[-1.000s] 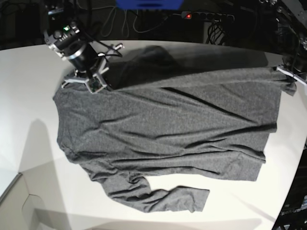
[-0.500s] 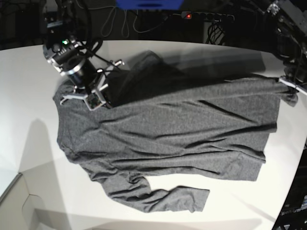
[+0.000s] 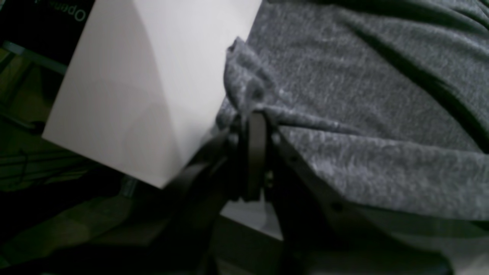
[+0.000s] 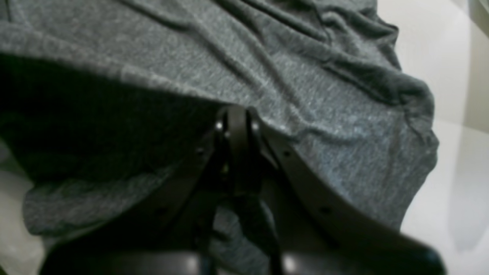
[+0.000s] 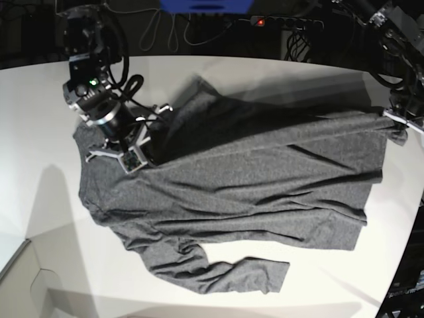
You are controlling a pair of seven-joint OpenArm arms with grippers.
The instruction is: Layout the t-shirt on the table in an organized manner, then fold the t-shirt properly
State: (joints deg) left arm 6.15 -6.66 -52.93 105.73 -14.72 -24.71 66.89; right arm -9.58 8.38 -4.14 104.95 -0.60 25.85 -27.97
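Note:
The dark heather-grey t-shirt [image 5: 252, 179] lies spread across the white table [image 5: 40, 199], one long sleeve curled at the front. The right gripper [image 5: 136, 156], at the shirt's upper left, is shut on the shirt's top edge and holds that fold lifted and pulled inward. In the right wrist view the closed gripper [image 4: 237, 114] pinches the grey cloth [image 4: 305, 88]. The left gripper [image 5: 397, 119] is shut on the shirt's far right corner by the table edge. In the left wrist view the gripper [image 3: 256, 118] pinches the bunched hem [image 3: 248, 84].
The table's curved edge runs close to the left gripper at the right [image 5: 411, 199]. Dark floor, cables and a power strip [image 5: 285, 23] lie behind the table. A blue object [image 5: 205, 5] sits at the back edge.
The right gripper has moved forward and right with the shirt's top edge, folding it over the body. The shadowed fold behind it has grown. The left gripper has stayed on the right corner.

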